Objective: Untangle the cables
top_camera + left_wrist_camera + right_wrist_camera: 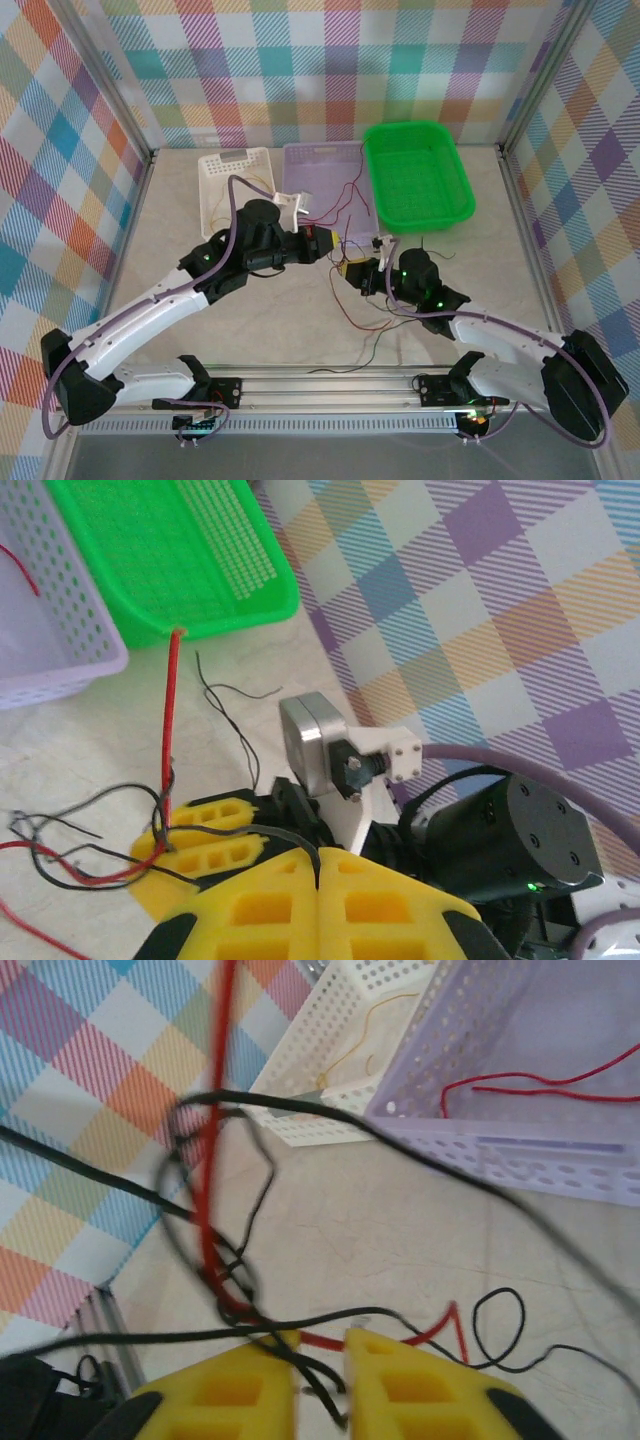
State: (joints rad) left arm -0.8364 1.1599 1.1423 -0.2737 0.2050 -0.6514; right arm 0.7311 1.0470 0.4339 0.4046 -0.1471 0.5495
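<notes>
Three trays (418, 172) (one green), one tangle of cables (210, 1250).

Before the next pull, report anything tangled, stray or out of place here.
The red and black cables are snarled into one knot at the right gripper. One dark strand lies apart near the front rail. Nothing looks spilled or broken.

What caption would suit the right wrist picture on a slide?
Tangled red and black cables thread through the gap of the right tool, lavender basket and white basket beyond.
</notes>
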